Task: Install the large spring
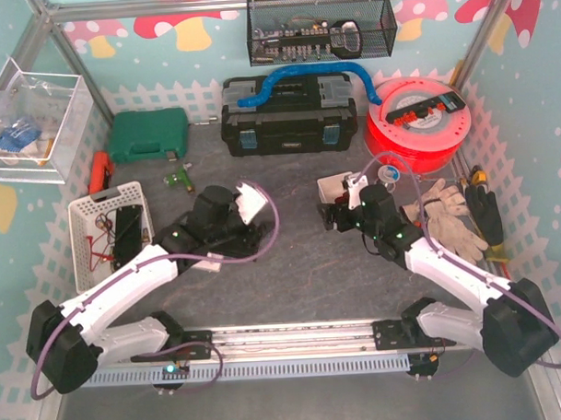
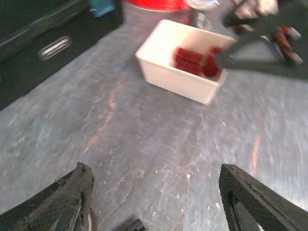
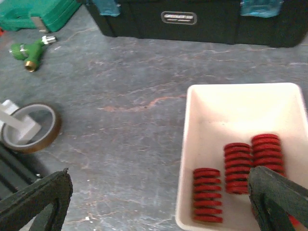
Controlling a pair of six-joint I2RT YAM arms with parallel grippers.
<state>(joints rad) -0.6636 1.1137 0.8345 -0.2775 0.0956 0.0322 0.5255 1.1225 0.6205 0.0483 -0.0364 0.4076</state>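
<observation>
Four red coil springs (image 3: 208, 195) lie in a white tray (image 3: 240, 110) on the grey table. My right gripper (image 3: 159, 202) is open and empty, straddling the tray's left wall, with its right finger (image 3: 279, 197) over the springs near the rightmost one (image 3: 267, 154). My left gripper (image 2: 159, 202) is open and empty, well above bare table, facing the tray (image 2: 168, 77) and springs (image 2: 190, 60) from some way off. In the top view the left gripper (image 1: 258, 225) is left of centre, and the right gripper (image 1: 340, 212) is at the tray (image 1: 333, 185).
A black toolbox (image 1: 287, 127), a green case (image 1: 149, 133) and a red cable reel (image 1: 416, 122) line the back. Work gloves (image 1: 442, 209) lie on the right and a white basket (image 1: 111, 230) on the left. There is also a green fitting (image 3: 29, 50), a tape roll (image 3: 29, 127) and a front rail (image 1: 294, 338).
</observation>
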